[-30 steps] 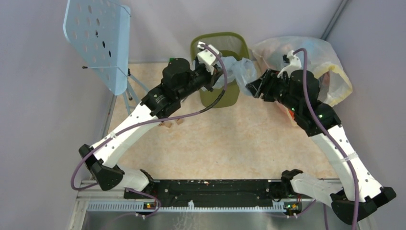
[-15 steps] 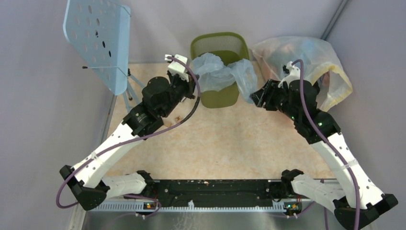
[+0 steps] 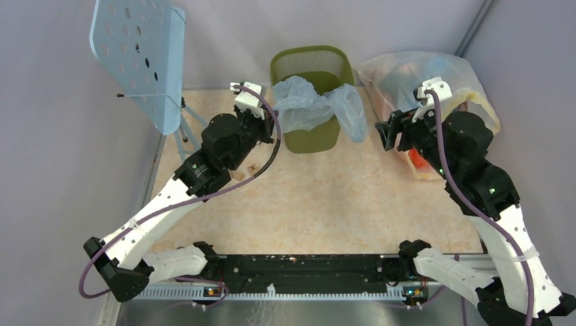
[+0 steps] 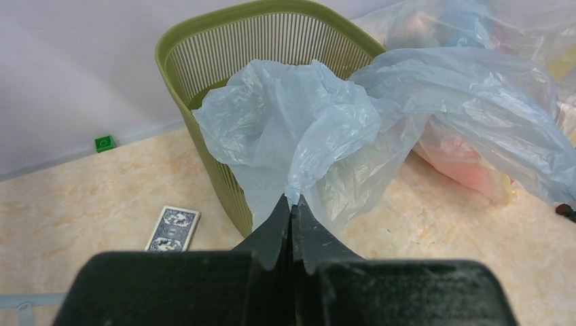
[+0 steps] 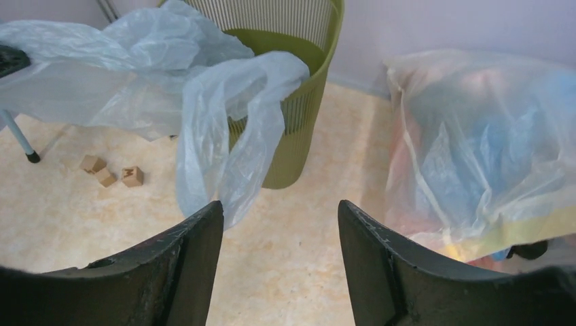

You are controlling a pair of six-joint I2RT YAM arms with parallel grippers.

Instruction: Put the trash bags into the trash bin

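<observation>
With my left claw pinching the bag draped over the bin and my right claw hanging open, I am risking dragging it out or tipping the bin.

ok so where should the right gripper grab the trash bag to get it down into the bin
I'd grip the loose flap of the trash bag hanging outside the right wall of the trash bin. Come in from the right with the open right gripper, jaws across the fold: it dangles free there, while the left gripper pinches the opposite edge.
</observation>
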